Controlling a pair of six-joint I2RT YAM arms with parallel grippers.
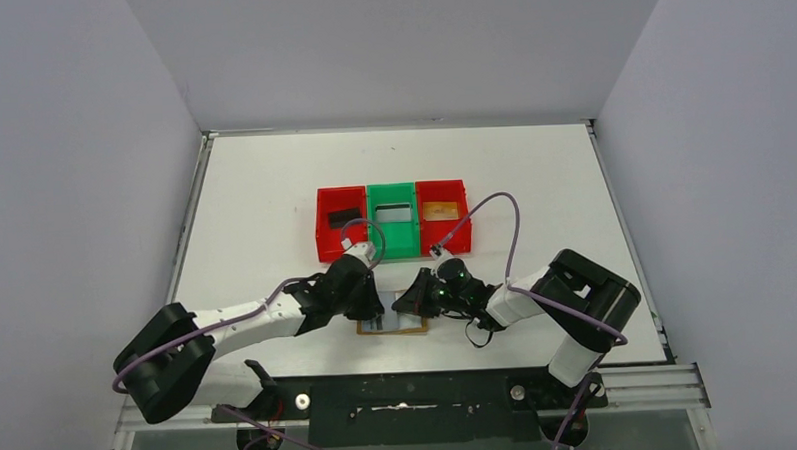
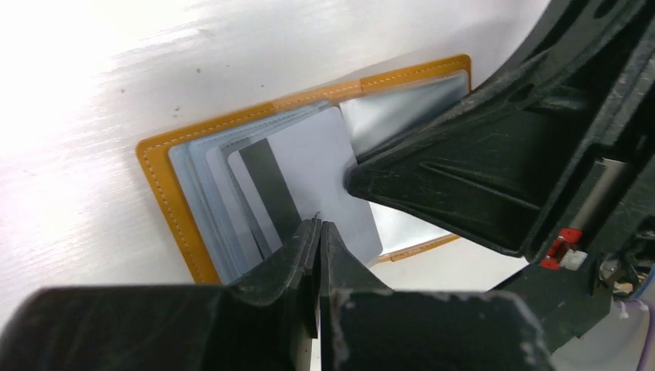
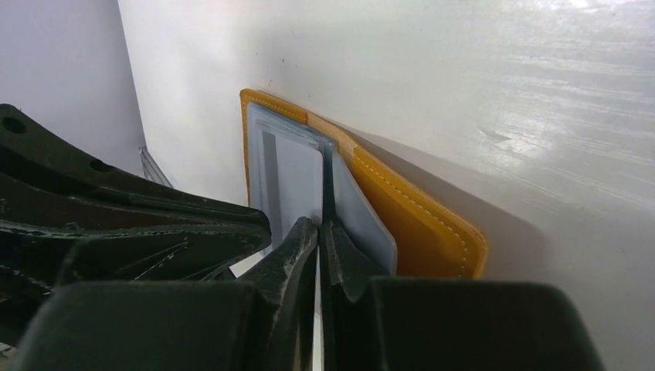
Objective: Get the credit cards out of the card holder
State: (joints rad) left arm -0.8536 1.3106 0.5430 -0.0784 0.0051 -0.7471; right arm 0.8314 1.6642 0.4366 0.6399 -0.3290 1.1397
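The card holder (image 1: 393, 326) lies open on the table between the two grippers, orange-tan rim (image 2: 166, 178) around pale blue-grey panels. A white credit card (image 2: 317, 170) with a dark stripe sticks partly out of the left panel's pockets. My left gripper (image 2: 319, 226) is shut just over that card's face. My right gripper (image 3: 319, 224) is shut, its tips on the card's edge near the fold. The holder's right flap (image 3: 417, 224) stands tilted up off the table. From above, the left gripper (image 1: 377, 311) and the right gripper (image 1: 405, 303) nearly touch.
Behind the holder stand three bins in a row: a red bin (image 1: 341, 224) with a dark card, a green bin (image 1: 391, 220) with a pale card, and a red bin (image 1: 444, 213) with an orange-brown card. White walls enclose the table.
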